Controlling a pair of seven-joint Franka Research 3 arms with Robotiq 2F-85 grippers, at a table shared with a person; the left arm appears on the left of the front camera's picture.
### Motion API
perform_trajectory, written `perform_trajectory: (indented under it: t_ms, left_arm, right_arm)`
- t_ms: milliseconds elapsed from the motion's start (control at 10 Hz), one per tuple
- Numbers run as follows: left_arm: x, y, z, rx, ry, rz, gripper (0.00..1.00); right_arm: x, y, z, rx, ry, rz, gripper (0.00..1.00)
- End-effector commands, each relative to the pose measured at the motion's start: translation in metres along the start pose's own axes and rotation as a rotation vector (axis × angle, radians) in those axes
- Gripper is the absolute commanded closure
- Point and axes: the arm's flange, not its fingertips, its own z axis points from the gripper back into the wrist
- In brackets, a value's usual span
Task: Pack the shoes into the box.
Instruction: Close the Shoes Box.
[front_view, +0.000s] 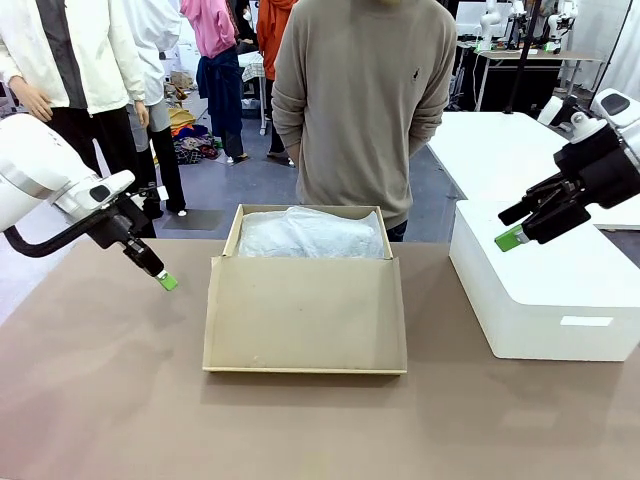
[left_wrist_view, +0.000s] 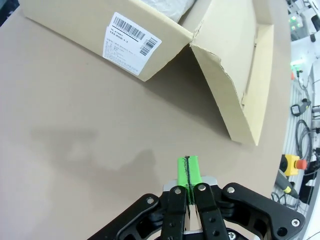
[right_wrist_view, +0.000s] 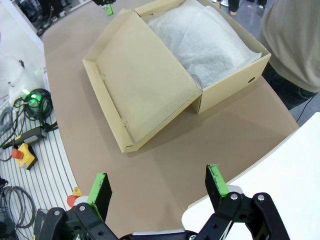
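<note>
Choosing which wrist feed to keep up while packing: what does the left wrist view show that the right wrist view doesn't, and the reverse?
Left wrist view: a barcode label on the outer side wall of the box, and the left gripper shut on nothing above the bare table.
Right wrist view: tissue paper spread across the box's inside, the person at the far side, a corner of a white box, and the right gripper open.
Both: the box with its lid folded out, free edge down on the table.
</note>
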Motion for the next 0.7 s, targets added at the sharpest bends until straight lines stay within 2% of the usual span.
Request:
perform_trajectory:
  t_ms: [0,600]
  left_arm:
    - [-0.001,0.001,0.002,0.002,0.005,-0.002,1.0]
    - [0.001,0.007,-0.04,-0.006,-0.043,-0.022,1.0]
  right_arm:
    - [0.0,-0.003,-0.001,0.012,-0.031,0.021,0.0]
    - [0.0,-0.003,-0.001,0.012,-0.031,0.021,0.0]
